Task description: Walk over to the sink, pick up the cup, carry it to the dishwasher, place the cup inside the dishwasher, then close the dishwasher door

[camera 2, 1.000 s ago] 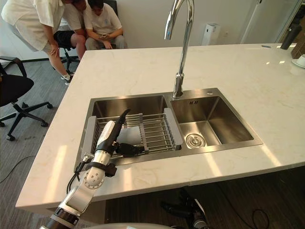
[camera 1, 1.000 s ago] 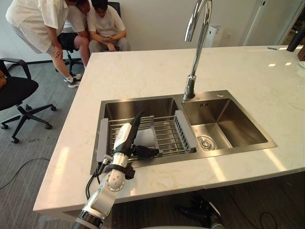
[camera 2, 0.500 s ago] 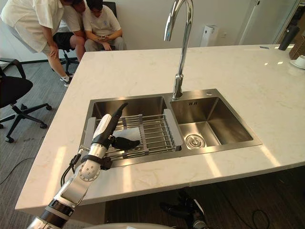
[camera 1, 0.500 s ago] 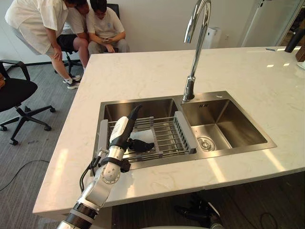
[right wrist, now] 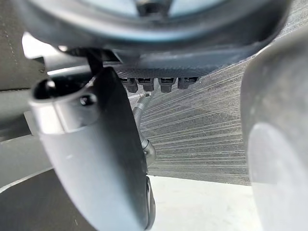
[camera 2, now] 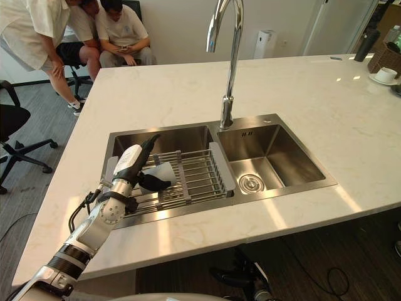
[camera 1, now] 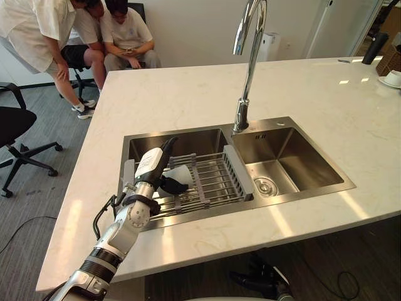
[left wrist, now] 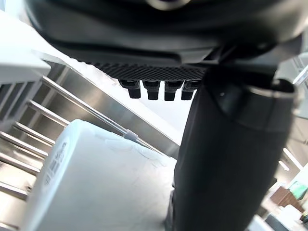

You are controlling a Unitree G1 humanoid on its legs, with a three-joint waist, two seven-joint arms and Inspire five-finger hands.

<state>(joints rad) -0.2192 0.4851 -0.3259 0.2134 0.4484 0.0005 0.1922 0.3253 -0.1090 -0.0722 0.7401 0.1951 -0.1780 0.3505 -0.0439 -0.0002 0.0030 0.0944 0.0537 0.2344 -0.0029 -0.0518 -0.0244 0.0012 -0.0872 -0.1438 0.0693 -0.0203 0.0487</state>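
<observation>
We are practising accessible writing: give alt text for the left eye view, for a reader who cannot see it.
The left robot hand, open, is at a white cup lying on a wire rack in the left basin of the sink. A tall tap stands behind, and people gather beyond the pale counter.

cup (camera 1: 180,175) on rack (camera 1: 216,179), rack in sink (camera 1: 194,142)

No lettering, number or sign can be read; a faint grey printed patch (left wrist: 54,163) sits on the white cup (left wrist: 101,185), too blurred to make out.
</observation>
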